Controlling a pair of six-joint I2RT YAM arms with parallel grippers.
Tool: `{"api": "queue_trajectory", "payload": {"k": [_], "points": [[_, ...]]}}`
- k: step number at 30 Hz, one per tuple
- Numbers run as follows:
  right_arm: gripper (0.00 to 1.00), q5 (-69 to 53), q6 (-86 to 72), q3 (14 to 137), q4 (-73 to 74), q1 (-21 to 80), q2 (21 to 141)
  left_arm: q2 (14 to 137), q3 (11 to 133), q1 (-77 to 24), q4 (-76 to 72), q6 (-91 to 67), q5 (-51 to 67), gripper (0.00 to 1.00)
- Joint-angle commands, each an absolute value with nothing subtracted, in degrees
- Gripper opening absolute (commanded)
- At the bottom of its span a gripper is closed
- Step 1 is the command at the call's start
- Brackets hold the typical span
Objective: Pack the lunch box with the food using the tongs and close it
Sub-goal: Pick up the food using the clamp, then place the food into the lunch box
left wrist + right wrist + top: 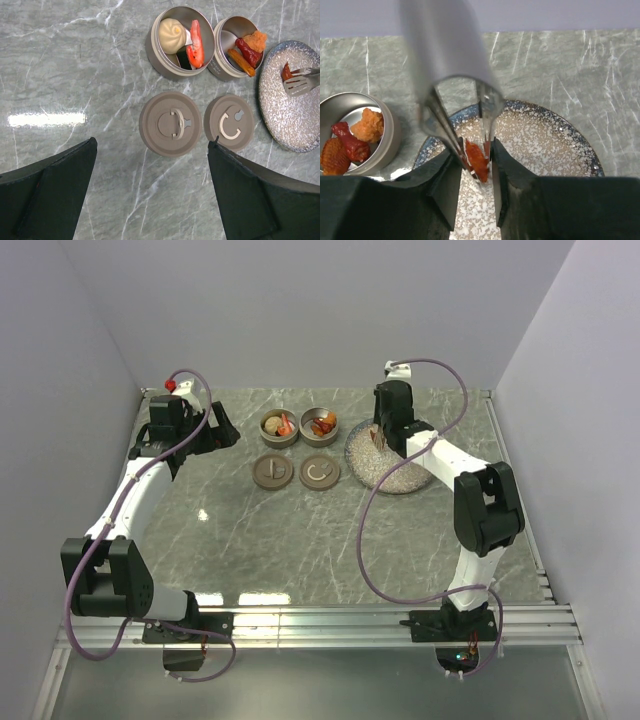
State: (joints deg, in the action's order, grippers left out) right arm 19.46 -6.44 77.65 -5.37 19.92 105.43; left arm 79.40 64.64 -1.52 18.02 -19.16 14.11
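Gleaming grey marble tabletop [300,540], plain pale walls [320,310]

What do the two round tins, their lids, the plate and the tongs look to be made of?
The round tins look like brushed metal, steel or aluminium, with a dull silver sheen. The lids are matte grey-brown; whether metal or plastic is unclear. The plate looks like glazed ceramic, speckled grey-white with a dark rim. The tongs look like polished, reflective metal.

Lids [272,472] before tins [279,427], plate [400,480] right.
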Motion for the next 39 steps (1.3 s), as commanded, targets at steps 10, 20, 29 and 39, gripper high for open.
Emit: {"api": "queue_trajectory", "payload": {"k": [10,20,29,39], "points": [[0.18,17.24,-3.96,85.06,-5.97,20.48,100.73,79.45,67.06,-1.23,16.96,-18.46,14.41,0.99],[0.18,6.25,-7.99,99.04,-5.27,28.64,106.08,79.19,66.71,-1.23,17.14,-18.46,14.41,0.99],[0.19,1.67,-11.77,111.88,-2.73,34.53,117.85,78.66,66.53,-1.23,17.14,-18.46,14.24,1.0],[0.21,2.2,-12.92,117.16,-1.41,35.77,123.92,78.14,66.27,-1.23,17.23,-18.28,13.89,0.99]]}}
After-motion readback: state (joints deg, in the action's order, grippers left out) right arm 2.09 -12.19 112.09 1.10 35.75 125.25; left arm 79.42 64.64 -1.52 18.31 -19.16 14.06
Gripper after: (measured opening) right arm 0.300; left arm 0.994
